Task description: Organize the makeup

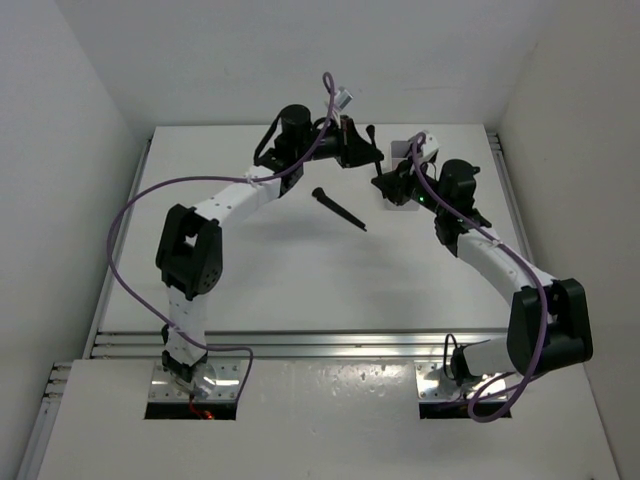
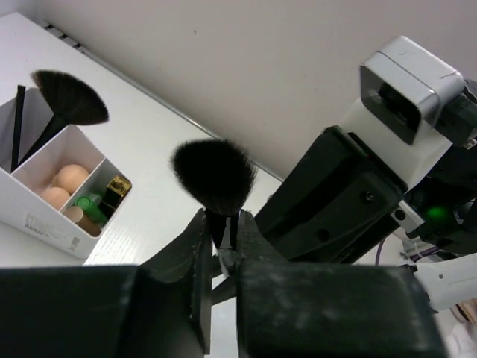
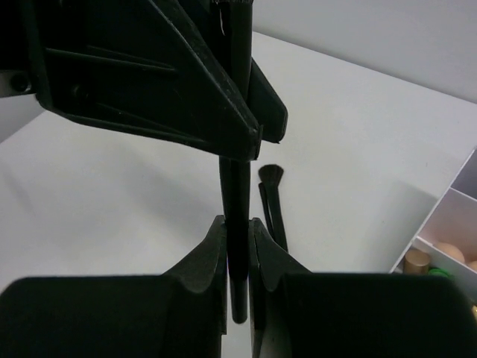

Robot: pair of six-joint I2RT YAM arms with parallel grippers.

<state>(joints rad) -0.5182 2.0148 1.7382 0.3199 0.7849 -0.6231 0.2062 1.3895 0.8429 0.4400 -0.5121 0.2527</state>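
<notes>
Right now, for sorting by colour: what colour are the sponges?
The sponges are peach, clearest in the left wrist view.

box [image 3: 447, 216] cut off by the right wrist view's edge; brush [image 2: 214, 175] handle hidden between left jaws

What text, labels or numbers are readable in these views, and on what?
None legible.
Small printed sticker on the front wall of the compartment box: too small to read.
No marks show on the fluffy brush or the tubes.
</notes>
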